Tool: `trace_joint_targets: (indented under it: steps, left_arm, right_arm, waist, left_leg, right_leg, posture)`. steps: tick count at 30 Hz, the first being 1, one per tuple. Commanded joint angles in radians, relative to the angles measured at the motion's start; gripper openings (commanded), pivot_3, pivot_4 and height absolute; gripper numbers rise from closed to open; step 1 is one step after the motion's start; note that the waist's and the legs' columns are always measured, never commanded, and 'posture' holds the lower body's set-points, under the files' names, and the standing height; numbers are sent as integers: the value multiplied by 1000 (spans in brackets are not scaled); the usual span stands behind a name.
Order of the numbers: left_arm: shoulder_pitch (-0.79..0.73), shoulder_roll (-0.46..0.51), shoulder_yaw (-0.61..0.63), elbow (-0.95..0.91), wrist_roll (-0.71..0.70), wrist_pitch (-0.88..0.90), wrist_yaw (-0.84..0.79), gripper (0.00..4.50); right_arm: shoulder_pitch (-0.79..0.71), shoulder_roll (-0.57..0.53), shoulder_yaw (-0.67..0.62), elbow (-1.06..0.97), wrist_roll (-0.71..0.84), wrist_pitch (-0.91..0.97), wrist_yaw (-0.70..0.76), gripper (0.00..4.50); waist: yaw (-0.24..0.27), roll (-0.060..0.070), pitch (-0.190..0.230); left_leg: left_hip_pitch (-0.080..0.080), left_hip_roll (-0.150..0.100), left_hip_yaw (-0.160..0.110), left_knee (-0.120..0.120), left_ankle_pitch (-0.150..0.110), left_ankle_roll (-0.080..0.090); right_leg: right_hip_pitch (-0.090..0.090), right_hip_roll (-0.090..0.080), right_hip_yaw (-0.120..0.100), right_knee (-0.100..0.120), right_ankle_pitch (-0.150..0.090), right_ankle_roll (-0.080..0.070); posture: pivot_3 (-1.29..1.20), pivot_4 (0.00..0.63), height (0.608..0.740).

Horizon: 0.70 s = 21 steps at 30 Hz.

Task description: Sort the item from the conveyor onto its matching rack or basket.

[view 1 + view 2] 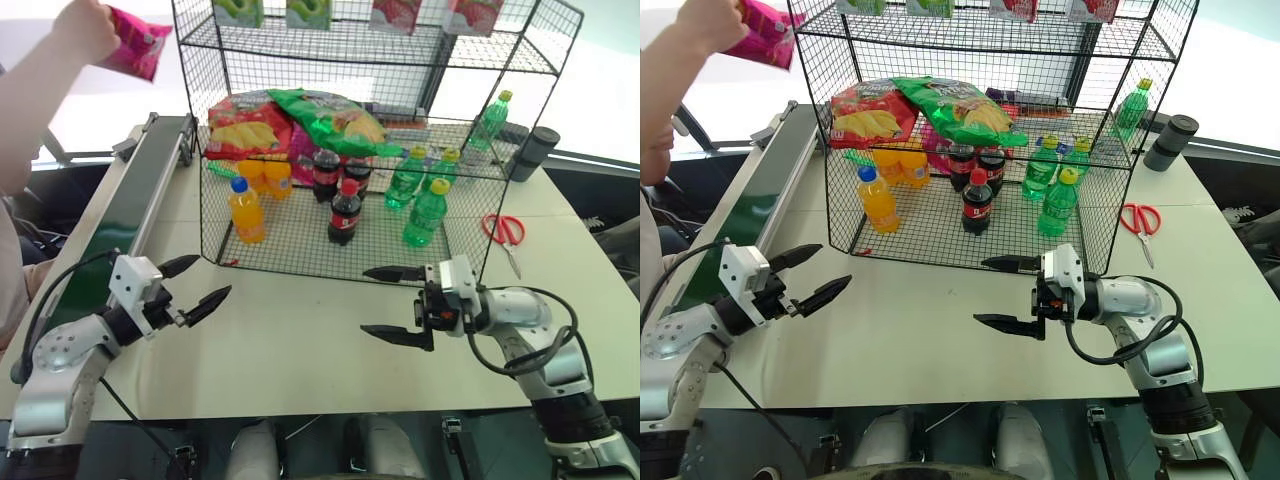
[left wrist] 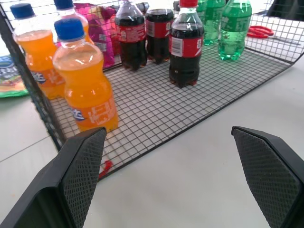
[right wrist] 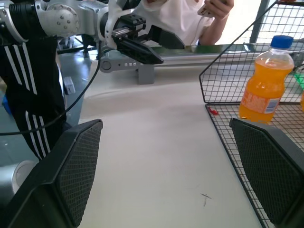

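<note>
Pink bag [image 1: 135, 45] is up in the air at the far left, held in a person's hand [image 1: 85, 27], above the far end of the conveyor [image 1: 125, 215] and just left of the rack [image 1: 375, 150]. Not on the belt, not on the rack.

Left hand [image 1: 195, 283]: fingers spread wide, holding nothing, hovering over the counter [image 1: 300, 340] beside the conveyor's near stretch, pointing toward the rack's front.

Right hand [image 1: 393, 303]: fingers spread wide, holding nothing, just in front of the rack's near right corner, pointing left across the counter toward the left hand.

Rack's lowest tier: orange bottles [image 1: 246, 210] left, cola bottles [image 1: 345, 212] middle, green bottles [image 1: 425, 213] right. Tier above: red bag [image 1: 238, 125] and green bag [image 1: 335, 120] lying side by side. Top tier: cartons, cut off by the frame.

Red scissors [image 1: 505, 232] on the counter right of the rack. Dark cylinder [image 1: 532, 153] near the far right corner.
</note>
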Motion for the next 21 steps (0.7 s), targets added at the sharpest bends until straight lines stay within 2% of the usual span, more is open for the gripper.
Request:
trace_joint_targets:
  steps: [1, 21]
  left_arm:
    - [11, 8, 28, -17, 15, -36, 9, 4500]
    - [-17, 25, 39, 30, 12, -62, 0, 4500]
  right_arm:
    - [-9, 3, -13, 0, 0, -18, -4, 4466]
    - [-17, -2, -14, 56, -47, -68, 5, 4466]
  waist:
    - [0, 0, 0]
    - [-1, 0, 0]
  left_leg:
    - [0, 0, 0, 0, 0, 0]
    - [0, 0, 0, 0, 0, 0]
  right_leg:
    - [0, 0, 0, 0, 0, 0]
    - [0, 0, 0, 0, 0, 0]
  posture:
    - [0, 150, 726]
    - [0, 150, 726]
